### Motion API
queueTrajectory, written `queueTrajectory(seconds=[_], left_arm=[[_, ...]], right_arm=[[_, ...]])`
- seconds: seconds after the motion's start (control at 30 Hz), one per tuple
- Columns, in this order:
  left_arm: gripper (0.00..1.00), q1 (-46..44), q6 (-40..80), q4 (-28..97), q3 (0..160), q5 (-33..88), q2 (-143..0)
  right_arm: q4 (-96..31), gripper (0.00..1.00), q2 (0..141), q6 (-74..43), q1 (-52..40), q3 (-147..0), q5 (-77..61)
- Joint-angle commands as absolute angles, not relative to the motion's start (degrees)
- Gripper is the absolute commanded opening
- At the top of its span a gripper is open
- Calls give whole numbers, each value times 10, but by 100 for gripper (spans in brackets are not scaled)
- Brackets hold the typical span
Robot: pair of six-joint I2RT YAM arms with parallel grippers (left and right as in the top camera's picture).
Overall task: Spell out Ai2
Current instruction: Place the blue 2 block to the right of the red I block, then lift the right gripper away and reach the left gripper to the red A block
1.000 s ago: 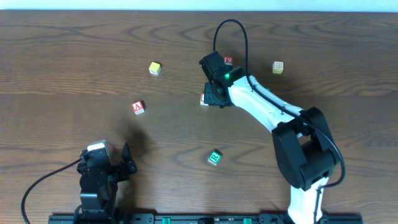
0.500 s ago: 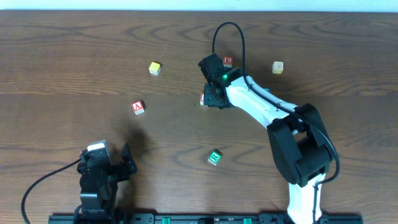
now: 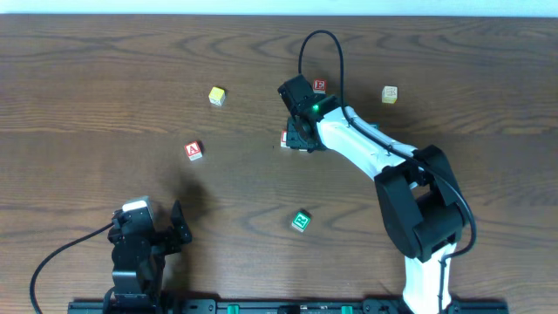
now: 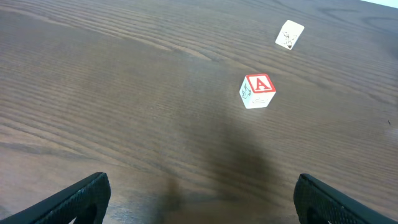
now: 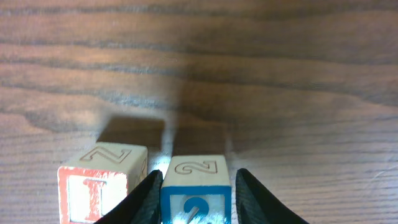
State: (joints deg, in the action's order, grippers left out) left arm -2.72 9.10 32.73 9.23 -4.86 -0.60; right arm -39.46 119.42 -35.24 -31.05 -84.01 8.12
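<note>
The right gripper point(image 3: 297, 136) is loose around the 2 block point(image 5: 198, 171), one dark finger point(image 5: 148, 198) at each side face, with the block sitting on the table point(image 3: 87, 70). Just beside it, left in the wrist view, stands a red-edged block point(image 5: 102, 180) whose front face seems to show an I. Only a narrow slot separates the two, and one finger fills it. Ahead of these fingers the wood is bare. A small red block point(image 3: 319, 85) lies near the arm's far side, a tan block point(image 3: 390, 93) is further out, and a green block point(image 3: 301, 221) sits well back toward the base.

The left gripper point(image 4: 202, 202) is spread wide, holding nothing, with only its tips showing at the lower corners of its view. The A block point(image 4: 257, 91) stands ahead of it, slightly to the right in that view and well apart, with bare wood between. A yellow block point(image 4: 290, 34) lies beyond it, near the table's far edge.
</note>
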Motion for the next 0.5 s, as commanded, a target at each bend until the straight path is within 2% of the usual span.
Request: queueTrajectory(seconds=[0.0,0.23,0.37,0.47], left_arm=[[95,-25,86,326,86,-50,-3],[95,-25,86,326,86,-50,-3],[95,-25,86,326,86,-50,-3],[95,-25,86,326,86,-50,-3]], right_arm=[[-384,40,1202,-357,-311,-839,119],[-344,52,1202,-354,-295,-840,120],[-331,53,1202,-336,-278,-860,123],[-333,49,1202,-311,-265,-895,122]])
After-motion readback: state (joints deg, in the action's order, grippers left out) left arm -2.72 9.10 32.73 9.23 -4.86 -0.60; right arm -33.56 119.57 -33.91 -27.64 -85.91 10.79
